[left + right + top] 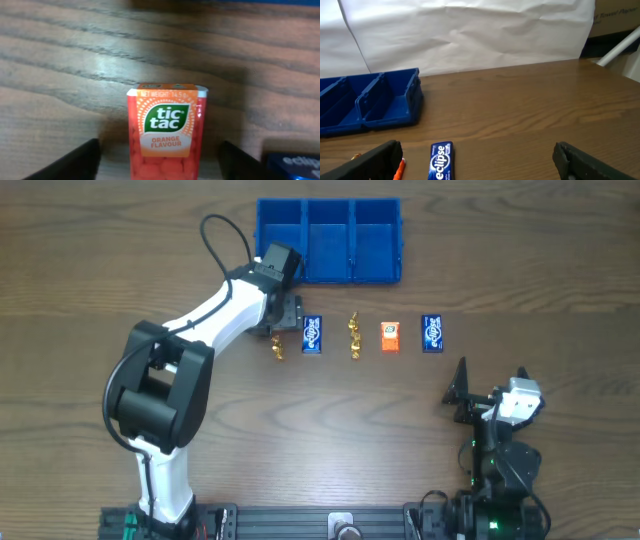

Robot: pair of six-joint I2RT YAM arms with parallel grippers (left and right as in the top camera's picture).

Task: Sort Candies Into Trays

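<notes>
Left claw released astride an orange box, right claw released near the row's end

The left gripper hung spread around a flat orange plastic mint box on the brown wooden table, its fingers clear of the box's sides; the box's near end was cut off, and from above the wrist covered it. A dark-blue gum pack lay at its three o'clock, the blue three-compartment plastic tray at one o'clock. The right gripper, spread wide, sat at five o'clock of another blue pack; an orange sliver by its finger was too cropped to identify
</notes>
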